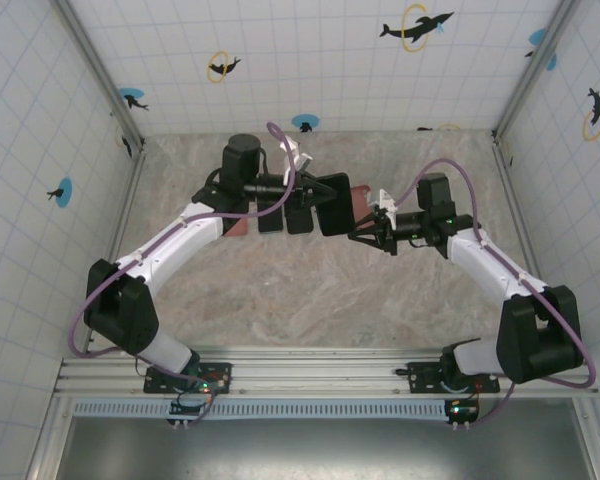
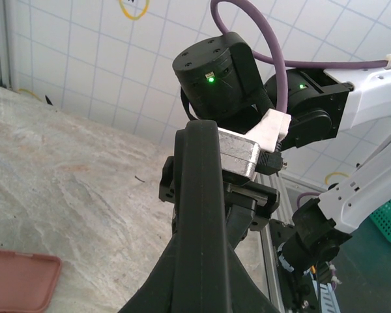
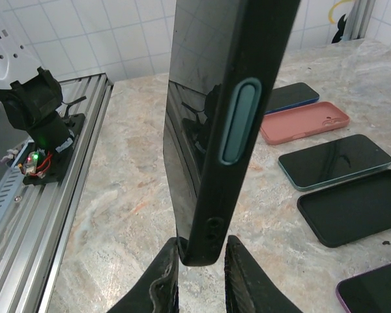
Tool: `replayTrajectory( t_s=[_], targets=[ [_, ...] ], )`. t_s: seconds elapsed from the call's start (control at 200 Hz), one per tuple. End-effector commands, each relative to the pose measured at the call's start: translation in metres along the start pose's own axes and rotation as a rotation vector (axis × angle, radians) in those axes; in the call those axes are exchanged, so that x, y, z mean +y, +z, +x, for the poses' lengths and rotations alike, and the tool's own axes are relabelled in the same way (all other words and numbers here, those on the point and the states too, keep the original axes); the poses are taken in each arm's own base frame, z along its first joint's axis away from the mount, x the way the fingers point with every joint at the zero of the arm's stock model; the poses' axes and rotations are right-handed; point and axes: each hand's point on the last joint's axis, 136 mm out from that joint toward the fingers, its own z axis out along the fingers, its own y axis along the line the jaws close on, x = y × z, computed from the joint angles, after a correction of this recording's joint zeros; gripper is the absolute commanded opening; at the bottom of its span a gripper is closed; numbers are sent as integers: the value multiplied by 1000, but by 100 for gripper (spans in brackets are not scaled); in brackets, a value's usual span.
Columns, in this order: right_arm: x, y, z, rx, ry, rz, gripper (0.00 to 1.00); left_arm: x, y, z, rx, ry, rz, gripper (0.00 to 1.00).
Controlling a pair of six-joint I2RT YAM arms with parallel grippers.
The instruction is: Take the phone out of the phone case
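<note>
A phone (image 3: 189, 130) in a black phone case (image 3: 247, 65) with a teal side button (image 3: 240, 120) is held off the table, edge-on. My left gripper (image 2: 199, 287) is shut on the case (image 2: 202, 215) from the left. In the top view it (image 1: 313, 198) holds the cased phone (image 1: 332, 205) above the table's middle. My right gripper (image 3: 202, 261) straddles the case's lower corner: the left finger (image 3: 159, 280) touches the screen side, while the right finger (image 3: 244, 280) stands a sliver off the case's back. From above, the right gripper (image 1: 358, 234) sits at the phone's near right corner.
Lying flat on the marble table (image 3: 130, 195) are a blue-edged phone (image 3: 292, 96), a pink case (image 3: 305, 122), a teal phone (image 3: 335, 161), an empty black case (image 3: 355, 205) and a purple phone (image 3: 375, 287). An aluminium rail (image 3: 45, 195) runs along the near edge.
</note>
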Motion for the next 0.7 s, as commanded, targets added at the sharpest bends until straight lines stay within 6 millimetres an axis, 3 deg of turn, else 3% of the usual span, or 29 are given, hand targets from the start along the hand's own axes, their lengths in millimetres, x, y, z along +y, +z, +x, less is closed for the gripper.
replayTrajectory(
  t_s=[0.0, 0.47, 0.696],
  targets=[
    [-1, 0, -14, -13, -45, -10, 22, -13, -3, -9, -15, 58, 59, 1],
    [-2, 4, -12, 33, -58, -13, 22, -13, -2, -3, 4, 41, 72, 0],
    [-1, 7, 1, 107, -58, -22, 17, -15, -3, -3, 11, 49, 68, 0]
  ],
)
